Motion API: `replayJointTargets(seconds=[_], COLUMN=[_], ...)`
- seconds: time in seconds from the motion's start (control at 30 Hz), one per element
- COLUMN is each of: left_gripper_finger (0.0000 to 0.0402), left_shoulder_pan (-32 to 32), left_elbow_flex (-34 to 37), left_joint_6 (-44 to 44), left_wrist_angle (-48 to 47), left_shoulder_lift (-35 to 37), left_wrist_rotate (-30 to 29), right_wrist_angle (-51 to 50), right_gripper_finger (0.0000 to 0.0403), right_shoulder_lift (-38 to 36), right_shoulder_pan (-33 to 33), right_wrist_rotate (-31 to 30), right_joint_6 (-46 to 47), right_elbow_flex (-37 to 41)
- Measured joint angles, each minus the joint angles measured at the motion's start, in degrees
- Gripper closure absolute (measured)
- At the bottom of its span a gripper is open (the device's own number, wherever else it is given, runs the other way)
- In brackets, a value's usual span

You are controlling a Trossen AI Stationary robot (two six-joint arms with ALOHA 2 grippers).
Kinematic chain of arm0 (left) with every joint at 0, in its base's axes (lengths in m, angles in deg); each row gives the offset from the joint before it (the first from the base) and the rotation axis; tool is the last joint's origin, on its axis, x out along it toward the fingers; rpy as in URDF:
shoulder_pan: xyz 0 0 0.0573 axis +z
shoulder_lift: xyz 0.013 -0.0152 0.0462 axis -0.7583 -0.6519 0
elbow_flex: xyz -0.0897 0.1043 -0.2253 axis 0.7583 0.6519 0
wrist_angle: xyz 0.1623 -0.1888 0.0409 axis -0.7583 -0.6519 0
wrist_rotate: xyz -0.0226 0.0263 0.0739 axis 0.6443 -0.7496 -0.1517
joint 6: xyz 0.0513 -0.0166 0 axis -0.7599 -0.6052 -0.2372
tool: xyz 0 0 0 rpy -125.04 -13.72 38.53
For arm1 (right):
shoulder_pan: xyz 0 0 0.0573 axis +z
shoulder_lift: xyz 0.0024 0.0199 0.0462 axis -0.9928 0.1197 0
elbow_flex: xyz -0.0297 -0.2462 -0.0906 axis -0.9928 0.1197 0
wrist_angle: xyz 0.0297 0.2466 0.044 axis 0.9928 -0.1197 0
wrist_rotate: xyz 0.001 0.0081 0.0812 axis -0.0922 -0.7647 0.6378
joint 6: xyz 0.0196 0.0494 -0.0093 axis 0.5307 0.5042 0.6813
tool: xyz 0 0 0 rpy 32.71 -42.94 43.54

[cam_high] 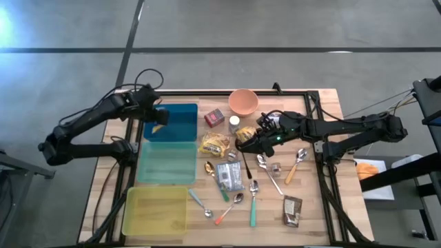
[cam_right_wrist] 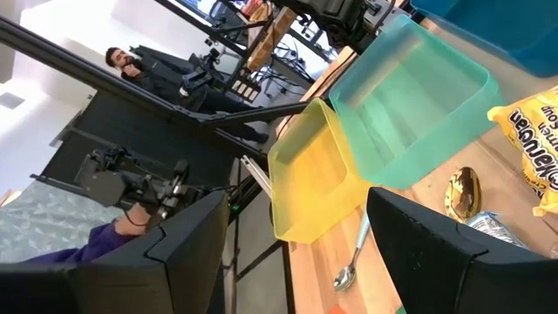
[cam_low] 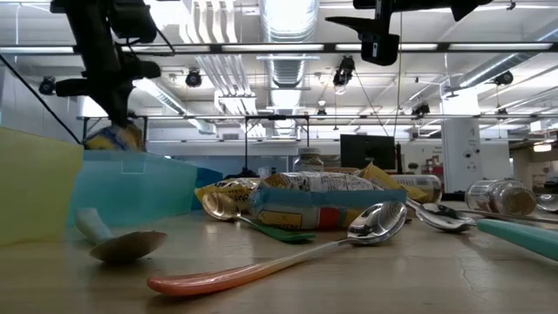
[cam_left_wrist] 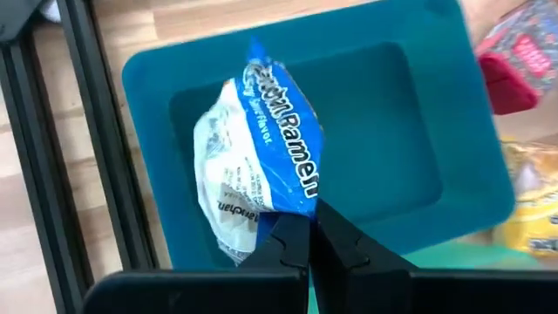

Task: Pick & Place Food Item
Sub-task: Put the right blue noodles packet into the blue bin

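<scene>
Two arms are over the wooden surface (cam_high: pixel 303 207), and the left one carries the food item. The left claw (cam_left_wrist: pixel 312 228) is pinched tight on one end of a blue-and-white ramen packet (cam_left_wrist: pixel 257 157), which hangs over the dark blue bin (cam_left_wrist: pixel 436 113) at the far left of the surface; whether the packet touches the bin floor I cannot tell. In the low view the packet's lower edge shows just above the bin wall.

The packet looks light and crinkly, a soft film wrapper around what is probably a brittle noodle block, so a hard squeeze on the middle could crack the contents. The sealed end seam, where the claw holds now, is likely the safest place to grip: flat, thin and free of noodles. The film may be slippery, and the bag can swing or twist from a single-edge hold.

The right claw (cam_right_wrist: pixel 296 240) stands open and empty above the clutter mid-surface, near the yellow noodle packet (cam_high: pixel 214 144) and the spoons (cam_high: pixel 253 186).
</scene>
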Motion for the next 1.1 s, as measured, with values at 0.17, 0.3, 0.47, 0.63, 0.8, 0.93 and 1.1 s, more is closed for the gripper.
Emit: replayJointTargets(seconds=[0.17, 0.3, 0.47, 0.63, 0.8, 0.93, 1.1], left_gripper_finger=[0.0401, 0.0401, 0.0401, 0.0401, 0.0401, 0.0401, 0.0401], left_shoulder_pan=[0.02, 0.04, 0.07, 0.07, 0.07, -0.04, -0.65], left_elbow_flex=[3.60, 6.00, 7.16, 7.16, 8.48, 12.19, 15.95], left_joint_6=[2.30, 3.79, 5.23, 4.29, 3.92, 4.30, 5.84], left_wrist_angle=[1.95, 3.44, 4.80, 6.62, 6.57, 7.33, 9.77], left_shoulder_lift=[0.00, 0.00, 0.02, -0.03, -1.77, -3.28, -3.21], left_wrist_rotate=[-1.17, -4.08, -12.89, -14.38, -12.82, -10.75, -8.07], right_wrist_angle=[0.00, 0.00, 0.02, 0.02, 0.02, 0.02, 0.02], right_gripper_finger=[0.0132, 0.0132, 0.0132, 0.0132, 0.0132, 0.0132, 0.0132], right_shoulder_lift=[0.00, 0.00, 0.00, 0.00, 0.00, 0.00, 0.00], right_shoulder_pan=[0.00, 0.00, 0.00, 0.00, 0.00, 0.02, 0.02], right_wrist_rotate=[0.00, 0.00, 0.00, 0.00, -0.02, -0.02, -0.01], right_joint_6=[-0.23, -0.24, -0.24, -0.25, -0.93, -1.09, -1.09], right_elbow_flex=[0.00, 0.00, 0.00, 0.00, 0.00, 0.00, 0.00])
